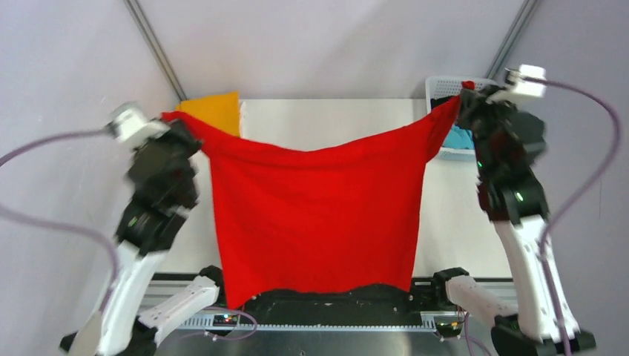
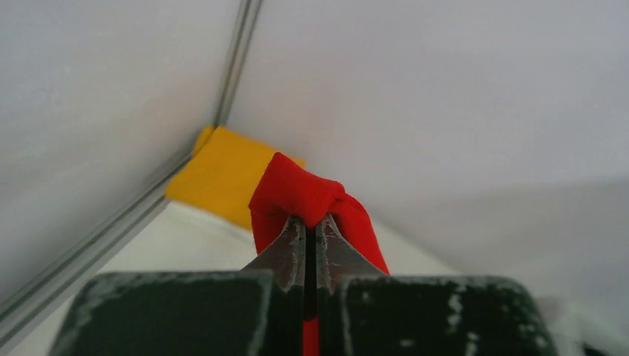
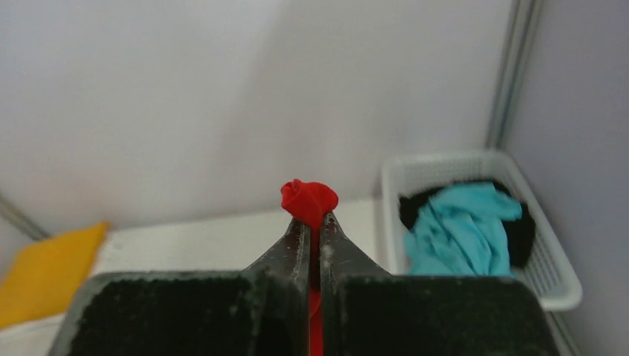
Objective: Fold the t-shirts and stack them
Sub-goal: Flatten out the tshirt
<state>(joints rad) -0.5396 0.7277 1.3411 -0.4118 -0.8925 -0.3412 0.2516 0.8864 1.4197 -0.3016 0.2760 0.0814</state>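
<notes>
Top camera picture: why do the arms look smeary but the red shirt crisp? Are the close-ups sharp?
Top external: the left arm smears, likely motion blur; the red t-shirt is crisp. Left wrist: the left gripper's housing is soft-focus. Right wrist: likewise the right gripper; basket and turquoise t-shirt read clearly.

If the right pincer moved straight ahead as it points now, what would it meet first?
Beyond the red shirt it holds, likely the back wall; the basket sits right of that line.

The white table [image 1: 326, 122] carries a folded orange-yellow t-shirt [image 1: 215, 110] beyond and left of the left fingers [image 2: 285, 256], and a white lattice basket [image 3: 545, 267] beyond and right of the right fingers [image 3: 293, 248].
</notes>
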